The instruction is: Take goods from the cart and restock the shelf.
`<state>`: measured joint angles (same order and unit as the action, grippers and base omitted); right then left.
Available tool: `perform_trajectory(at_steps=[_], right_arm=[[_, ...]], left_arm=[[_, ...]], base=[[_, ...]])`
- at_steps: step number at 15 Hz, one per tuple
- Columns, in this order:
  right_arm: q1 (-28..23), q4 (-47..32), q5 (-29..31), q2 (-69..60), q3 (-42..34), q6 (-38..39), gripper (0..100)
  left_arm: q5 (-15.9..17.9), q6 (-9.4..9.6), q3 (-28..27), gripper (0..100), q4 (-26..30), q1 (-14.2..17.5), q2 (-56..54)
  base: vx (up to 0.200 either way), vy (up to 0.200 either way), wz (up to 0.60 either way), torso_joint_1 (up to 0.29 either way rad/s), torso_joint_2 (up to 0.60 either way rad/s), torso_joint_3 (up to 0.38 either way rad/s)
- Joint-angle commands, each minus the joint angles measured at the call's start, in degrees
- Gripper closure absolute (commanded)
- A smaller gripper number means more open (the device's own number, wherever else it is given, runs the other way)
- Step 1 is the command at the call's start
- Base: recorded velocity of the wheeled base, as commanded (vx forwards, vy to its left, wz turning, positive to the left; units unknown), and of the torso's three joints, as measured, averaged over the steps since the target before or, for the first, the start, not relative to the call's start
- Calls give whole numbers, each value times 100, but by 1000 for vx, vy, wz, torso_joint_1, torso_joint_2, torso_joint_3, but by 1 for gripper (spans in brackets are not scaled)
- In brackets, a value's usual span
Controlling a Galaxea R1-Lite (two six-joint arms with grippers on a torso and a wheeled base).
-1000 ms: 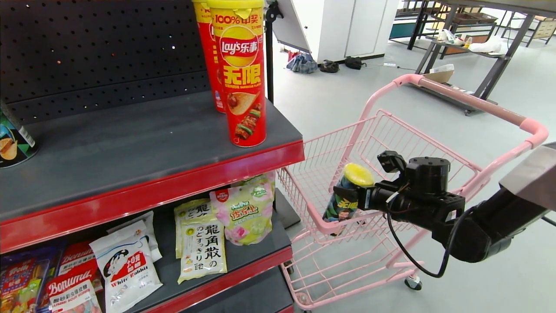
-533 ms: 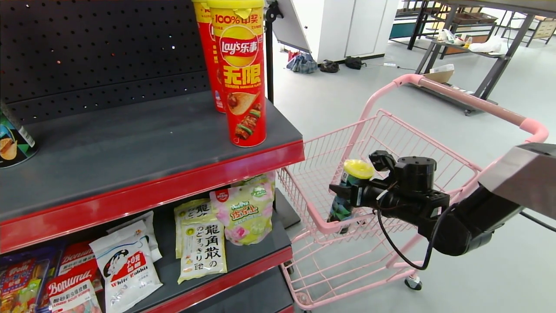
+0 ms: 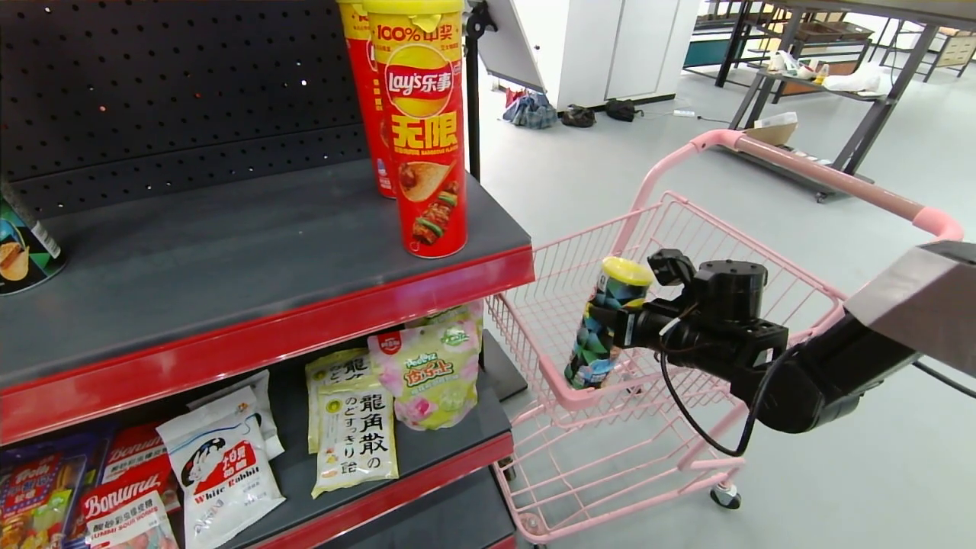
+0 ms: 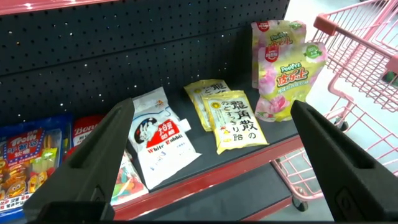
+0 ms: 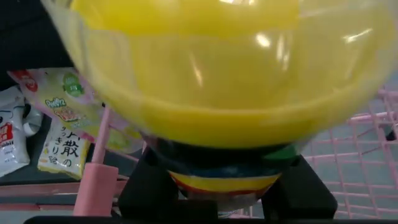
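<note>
A dark chip can (image 3: 606, 324) with a yellow lid hangs tilted over the front rim of the pink cart (image 3: 762, 164). My right gripper (image 3: 619, 324) is shut on its upper half. In the right wrist view the yellow lid (image 5: 217, 68) is close up, with the can body (image 5: 217, 177) between the dark fingers (image 5: 149, 186). The left gripper (image 4: 211, 162) is open in front of the lower shelf, holding nothing. Two tall red chip cans (image 3: 423, 130) stand at the right end of the upper shelf (image 3: 229, 244).
Snack bags (image 3: 354, 419) lie on the lower shelf, among them a white bag (image 4: 158, 137) and yellow packets (image 4: 233, 118). Another can (image 3: 23, 244) stands at the upper shelf's left edge. The shelf has a red front lip (image 3: 305, 328). Metal tables (image 3: 831, 84) stand behind the cart.
My right gripper has closed on the dark can inside the cart, and more of its body now shows above the cart's front rim. The shelf goods have not moved.
</note>
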<state>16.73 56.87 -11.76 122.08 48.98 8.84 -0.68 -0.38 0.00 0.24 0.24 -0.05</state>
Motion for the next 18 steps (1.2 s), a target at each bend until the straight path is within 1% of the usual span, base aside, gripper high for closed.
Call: perform_trajectory(at_steps=[1,2,3,4,5,6,7,9,10,11,12,13,14,15,16,18], right_arm=[[-170,-493,16,-685,481,-348,100],[-258,-1073,16,-1151,753,-550,100],[-310,-1486,25,-1520,929,-585,100],[-363,-2039,183,-2065,1078,-611,100],[-337,-2479,755,-2654,1087,-620,100],[-319,-2734,1089,-2979,1061,-638,100],[-310,-3358,1203,-3805,885,-682,100],[-319,-4333,1212,-4886,674,-690,100],[-293,-5309,1194,-5765,586,-699,100],[-293,-5924,1141,-6337,533,-699,100],[-310,-6214,1185,-6600,454,-708,100],[-363,-6900,1238,-7374,164,-814,100],[-460,-7295,1326,-7813,-38,-875,100],[-460,-7295,1326,-7813,-38,-875,100],[-556,-7761,1387,-8595,-381,-1016,100],[-574,-7779,1405,-8938,-592,-1121,100]], left_arm=[[-2,-6,0,0,2,2,5],[-2,-6,0,0,2,2,5],[-2,-6,0,0,2,2,5],[-2,-6,0,0,2,2,5],[-2,-6,0,0,2,2,5],[-2,-6,0,0,2,2,5],[-2,-6,0,0,2,2,5],[-2,3,0,0,2,2,5],[-2,3,0,0,2,2,5],[-2,3,0,0,2,2,5],[-2,-6,0,0,2,2,5],[-2,3,0,0,2,2,5],[-2,-6,0,0,2,2,5],[-2,-6,0,0,2,2,5],[-2,-6,0,0,2,2,5],[-2,-6,0,0,2,2,5]], base=[[0,0,0,0,0,0],[0,0,0,0,0,0],[0,0,0,0,0,0],[0,0,0,0,0,0],[0,0,0,0,0,0],[0,0,0,0,0,0],[0,0,0,0,0,0],[0,0,0,0,0,0],[0,0,0,0,0,0],[0,0,0,0,0,0],[0,0,0,0,0,0],[0,0,0,0,0,0],[0,0,0,0,0,0],[0,0,0,0,0,0],[0,0,0,0,0,0],[0,0,0,0,0,0]])
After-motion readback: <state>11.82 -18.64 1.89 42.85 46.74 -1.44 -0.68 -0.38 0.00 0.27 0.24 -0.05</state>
